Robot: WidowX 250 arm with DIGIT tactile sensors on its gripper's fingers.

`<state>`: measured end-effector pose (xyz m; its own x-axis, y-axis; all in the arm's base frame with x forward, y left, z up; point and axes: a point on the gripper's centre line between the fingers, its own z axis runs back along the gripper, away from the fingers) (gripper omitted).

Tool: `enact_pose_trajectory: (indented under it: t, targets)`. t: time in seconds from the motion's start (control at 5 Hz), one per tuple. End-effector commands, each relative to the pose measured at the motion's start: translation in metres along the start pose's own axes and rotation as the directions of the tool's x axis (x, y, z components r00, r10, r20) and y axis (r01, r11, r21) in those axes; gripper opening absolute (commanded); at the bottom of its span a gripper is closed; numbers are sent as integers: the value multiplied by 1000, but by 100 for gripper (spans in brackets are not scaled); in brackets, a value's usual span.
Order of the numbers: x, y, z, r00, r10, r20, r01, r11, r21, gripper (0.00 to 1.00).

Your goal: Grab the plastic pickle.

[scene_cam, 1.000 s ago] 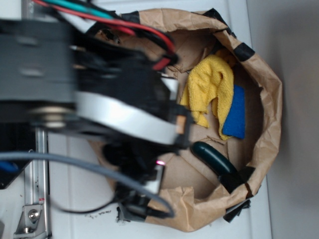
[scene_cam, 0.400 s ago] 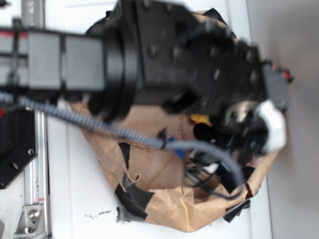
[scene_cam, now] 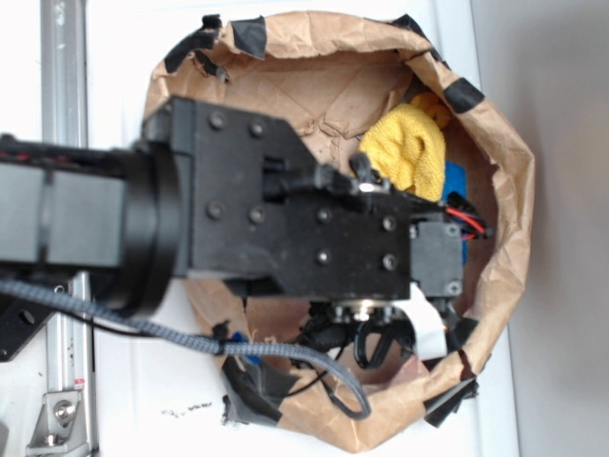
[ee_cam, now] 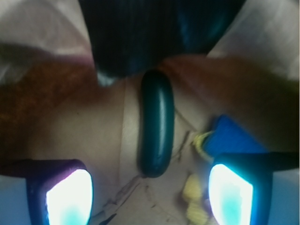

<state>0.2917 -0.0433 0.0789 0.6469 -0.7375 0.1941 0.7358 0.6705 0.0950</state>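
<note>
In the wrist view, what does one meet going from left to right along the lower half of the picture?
Left fingertip → pickle → yellow cloth scraps → right fingertip. The blue cloth overlaps, so it is left out.

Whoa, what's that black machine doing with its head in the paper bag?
A robot arm has reached into a brown paper bag to grab a plastic pickle. The wrist camera shows the dark green pickle lying on the bag's floor, with the end effector open and a finger to either side of it, not touching it yet. A yellow cloth and a blue cloth lie nearby in the bag. From outside, the arm hides the pickle.
</note>
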Motion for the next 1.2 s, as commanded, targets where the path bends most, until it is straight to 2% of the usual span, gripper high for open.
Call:
enact_pose_trajectory:
  t: [0.0, 0.2, 0.4, 0.6, 0.8, 1.0]
  targets:
    - [21, -9, -33, 997, -47, -67, 48, 999, 14, 100]
    - [38, -5, -44, 996, -38, -80, 38, 999, -3, 100]
    - [52, 9, -50, 996, 21, -84, -21, 1000, 6, 95]
    - [53, 18, -52, 992, 84, -97, -82, 996, 17, 0]
    - [41, 20, -47, 965, 227, -128, -223, 974, 47, 0]
    - [26, 18, -26, 923, 373, -92, -354, 919, 175, 0]
